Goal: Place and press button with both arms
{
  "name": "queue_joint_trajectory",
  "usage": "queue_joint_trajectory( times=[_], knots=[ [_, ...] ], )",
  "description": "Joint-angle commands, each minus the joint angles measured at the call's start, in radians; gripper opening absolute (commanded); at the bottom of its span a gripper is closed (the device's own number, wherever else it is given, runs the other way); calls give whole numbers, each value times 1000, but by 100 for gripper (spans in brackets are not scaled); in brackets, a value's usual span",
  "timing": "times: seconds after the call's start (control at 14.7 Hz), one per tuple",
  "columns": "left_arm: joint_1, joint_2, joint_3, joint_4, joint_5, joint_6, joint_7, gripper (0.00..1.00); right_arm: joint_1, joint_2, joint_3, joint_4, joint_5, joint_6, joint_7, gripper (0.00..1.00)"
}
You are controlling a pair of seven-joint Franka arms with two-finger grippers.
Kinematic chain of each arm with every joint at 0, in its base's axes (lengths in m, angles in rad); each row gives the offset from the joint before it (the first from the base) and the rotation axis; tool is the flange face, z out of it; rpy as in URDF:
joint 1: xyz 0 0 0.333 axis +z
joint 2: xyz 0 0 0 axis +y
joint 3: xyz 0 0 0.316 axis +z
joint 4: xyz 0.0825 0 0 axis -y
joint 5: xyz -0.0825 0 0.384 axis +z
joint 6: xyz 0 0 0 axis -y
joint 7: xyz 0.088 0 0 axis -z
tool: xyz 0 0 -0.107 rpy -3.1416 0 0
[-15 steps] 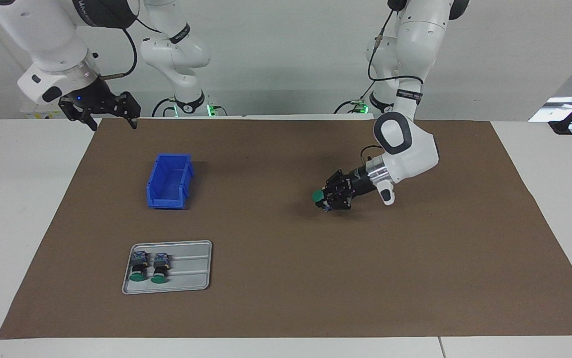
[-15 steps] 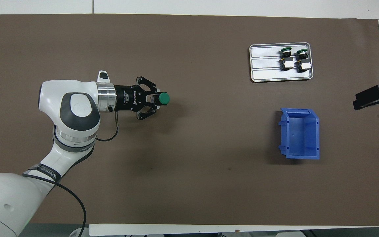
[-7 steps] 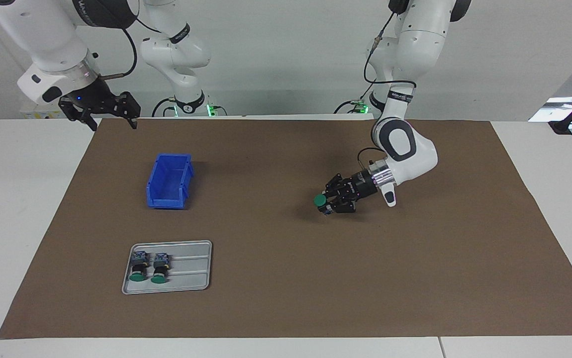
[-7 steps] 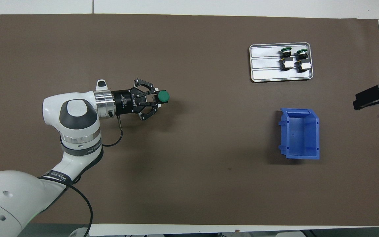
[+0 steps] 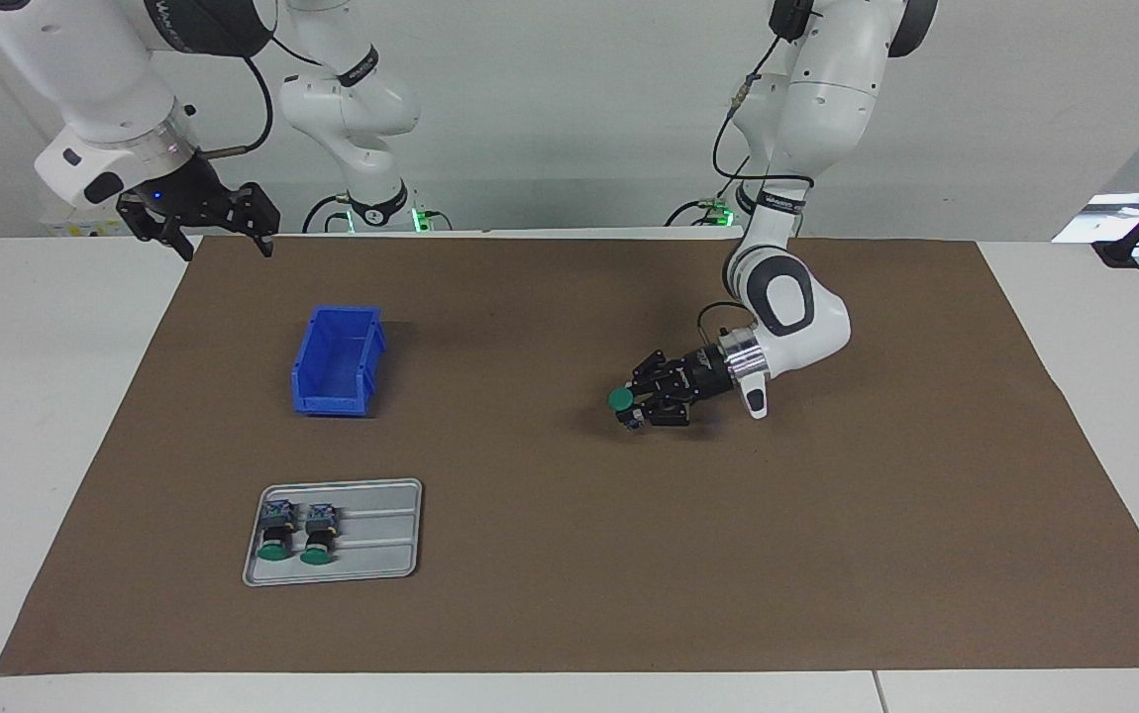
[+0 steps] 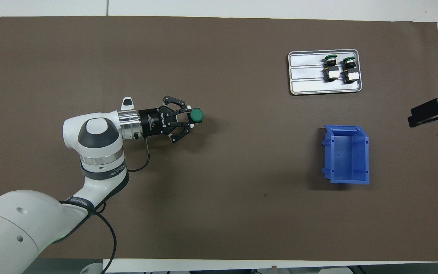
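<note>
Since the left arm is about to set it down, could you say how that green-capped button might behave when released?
Stood on its block body, the button looks top-heavy and may tip. Lying down, its round cap could roll. It appears rigid.

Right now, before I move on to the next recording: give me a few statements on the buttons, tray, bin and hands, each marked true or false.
1. The left hand holds a green-capped button. True.
2. Three buttons lie on the grey tray. False: two lie there.
3. The blue bin holds a button. False: nothing shows inside it.
4. The right hand is open, holding nothing. True.
5. The tray lies nearer to the robots than the bin. False: it lies farther.
</note>
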Motion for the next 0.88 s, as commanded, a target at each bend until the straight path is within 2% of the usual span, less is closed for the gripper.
queue_joint_trajectory(
  times=[0.0,0.41,0.82],
  knots=[
    [-5,-10,4,-35,-42,-38,38,3,-3,-23,3,-26,11,0,13,99],
    [-29,16,3,-44,-124,-46,95,3,-3,-23,3,-26,11,0,13,99],
    [-44,13,3,-59,-154,-47,103,3,-3,-23,3,-26,11,0,13,99]
  ],
)
